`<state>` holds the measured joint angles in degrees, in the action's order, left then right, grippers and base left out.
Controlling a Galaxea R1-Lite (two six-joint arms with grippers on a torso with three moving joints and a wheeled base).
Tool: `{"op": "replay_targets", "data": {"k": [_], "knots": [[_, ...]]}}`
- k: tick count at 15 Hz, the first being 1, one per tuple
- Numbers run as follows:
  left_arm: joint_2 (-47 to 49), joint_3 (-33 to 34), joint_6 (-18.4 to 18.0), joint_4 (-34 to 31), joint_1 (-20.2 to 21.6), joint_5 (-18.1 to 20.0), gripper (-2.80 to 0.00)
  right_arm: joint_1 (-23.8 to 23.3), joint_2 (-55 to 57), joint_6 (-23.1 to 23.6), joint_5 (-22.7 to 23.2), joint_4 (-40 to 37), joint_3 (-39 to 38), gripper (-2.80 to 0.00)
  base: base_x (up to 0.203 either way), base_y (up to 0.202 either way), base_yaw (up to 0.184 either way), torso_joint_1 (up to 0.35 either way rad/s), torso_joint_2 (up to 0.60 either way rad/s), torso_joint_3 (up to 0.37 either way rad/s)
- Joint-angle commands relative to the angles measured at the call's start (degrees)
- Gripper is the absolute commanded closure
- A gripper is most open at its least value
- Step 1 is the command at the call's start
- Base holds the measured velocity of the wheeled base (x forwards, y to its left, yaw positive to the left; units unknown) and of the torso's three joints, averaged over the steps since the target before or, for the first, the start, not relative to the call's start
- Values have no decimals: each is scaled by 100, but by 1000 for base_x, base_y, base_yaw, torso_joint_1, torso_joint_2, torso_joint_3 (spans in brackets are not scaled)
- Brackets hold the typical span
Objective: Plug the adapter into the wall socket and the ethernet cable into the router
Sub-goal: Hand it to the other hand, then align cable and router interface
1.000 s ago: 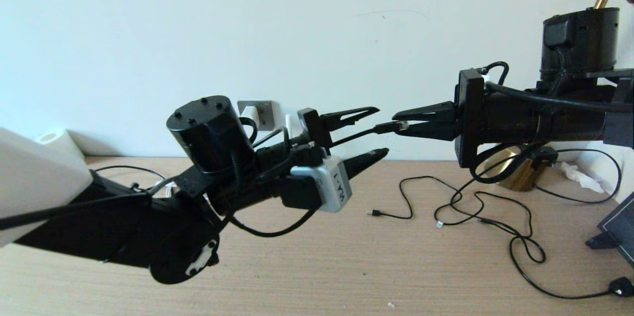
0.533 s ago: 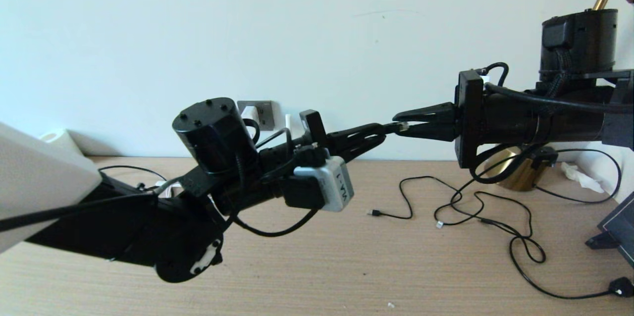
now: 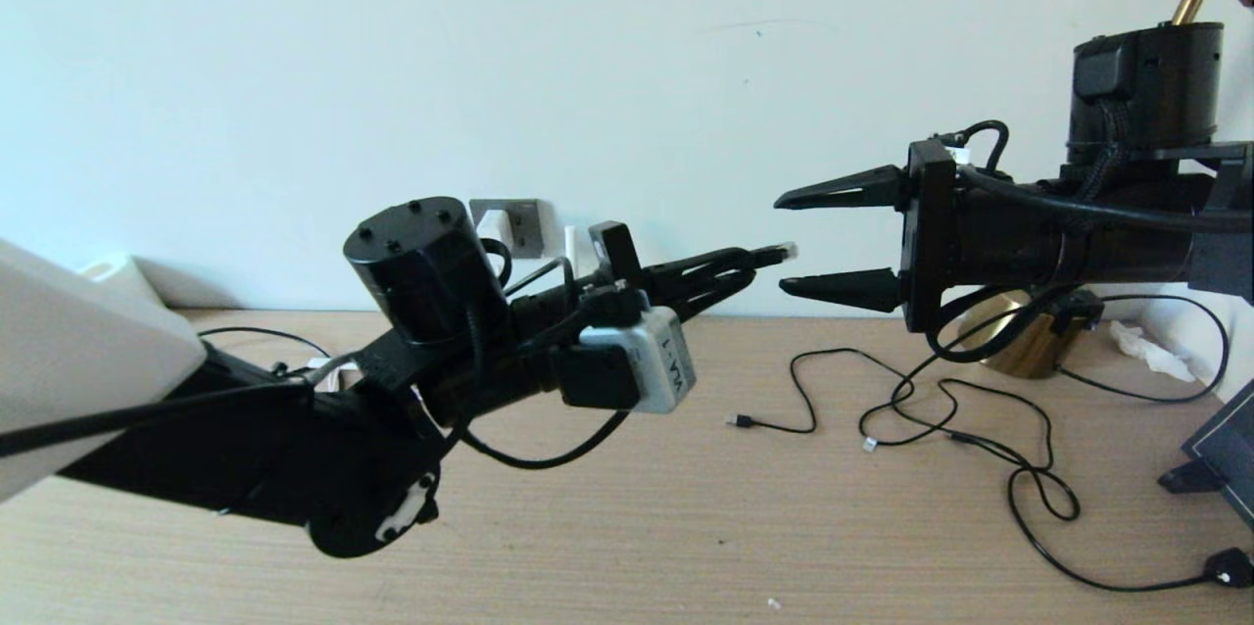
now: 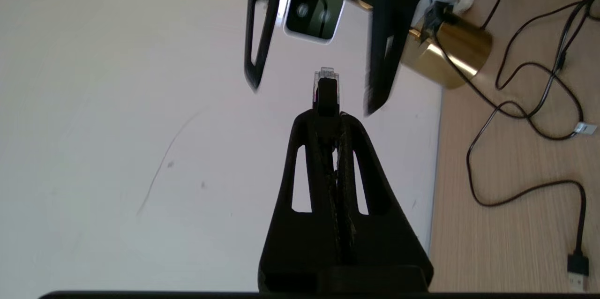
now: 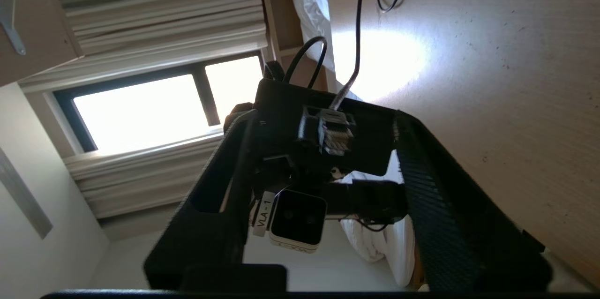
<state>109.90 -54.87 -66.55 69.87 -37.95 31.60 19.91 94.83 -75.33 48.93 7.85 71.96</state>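
My left gripper (image 3: 752,264) is held above the table, shut on the black ethernet cable just behind its plug. The clear-tipped plug (image 3: 781,252) sticks out past the fingertips (image 4: 344,123). My right gripper (image 3: 787,244) faces it, open, one finger above and one below the plug (image 4: 326,84) without touching it. The right wrist view shows the plug (image 5: 335,136) end-on between my spread fingers (image 5: 440,182). On the wall behind my left arm is the grey wall socket (image 3: 524,225) with a white block (image 3: 493,225), seemingly the adapter, against it. The router is hidden.
Thin black cords (image 3: 940,405) with small USB plugs (image 3: 742,421) lie looped on the wooden table (image 3: 686,527). A gold lamp base (image 3: 1019,351) stands by the wall under my right arm. A dark frame (image 3: 1225,449) is at the right edge, a white roll (image 3: 108,274) far left.
The left gripper closed on the ethernet cable behind the plug. The right gripper, shut on the plug a second ago, has opened and let it go.
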Motion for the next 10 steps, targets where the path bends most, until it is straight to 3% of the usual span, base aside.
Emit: {"op": "replay_targets", "data": {"k": [1,3,4,6,8,10], "knots": [[-66,38,55,45,45,-75,0,-46,-60,-35,-38,6,-26,-280,0,0,0,0,0,0],[-233,168,621,60,177,-653,0,-115,-376,194,-511,95,-219,-280,0,0,0,0,0,0],[-364,246,971,61,261,-1082,0,-131,-604,569,-736,127,-382,-280,0,0,0,0,0,0],[-699,560,1796,62,432,-1939,0,-117,-1141,1755,-1348,68,-806,-280,0,0,0,0,0,0],[-897,1047,2530,60,661,-2827,0,93,-1565,3115,-2524,-332,-1215,-280,0,0,0,0,0,0],[-947,1527,3251,32,1030,-3568,0,558,-1839,4398,-4310,-490,-1828,-280,0,0,0,0,0,0]]}}
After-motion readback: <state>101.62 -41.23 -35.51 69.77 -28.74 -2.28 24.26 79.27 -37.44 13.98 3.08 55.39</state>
